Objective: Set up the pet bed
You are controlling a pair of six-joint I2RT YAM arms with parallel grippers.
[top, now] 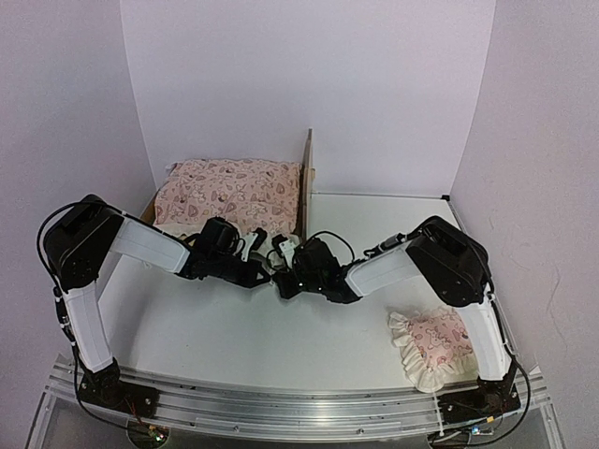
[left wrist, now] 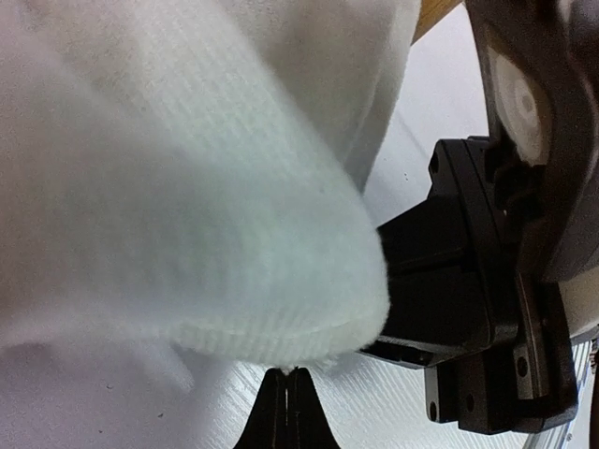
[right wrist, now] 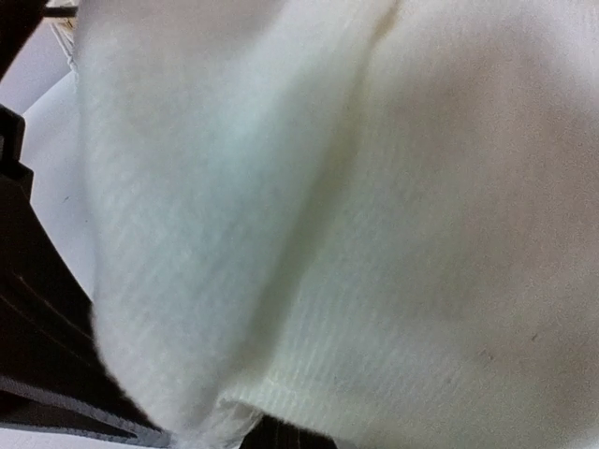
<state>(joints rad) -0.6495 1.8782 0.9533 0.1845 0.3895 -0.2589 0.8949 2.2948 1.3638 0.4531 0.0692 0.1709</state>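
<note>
1. Left pincer [left wrist: 288, 416]: tips together, white cloth [left wrist: 187, 215] edge just above; whether pinched, cannot tell.
2. Right pincer [top: 283, 276]: together, nearly meeting the left.
3. Pet bed [top: 305, 187]: counter's [top: 234, 327] 11 o'clock, cushion [top: 229, 192] inside, headboard upright at 3 o'clock.
4. Bare counter lies at the pincers' 6 o'clock; pillow [top: 432, 344] at 4 o'clock.

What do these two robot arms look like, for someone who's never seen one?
The left arm and right arm both have white casings on their long segments and bulky black joints. Thin black cables loop alongside. The left gripper and right gripper are black with narrow fingers. Both arms are bolted to a silver metal rail.
</note>
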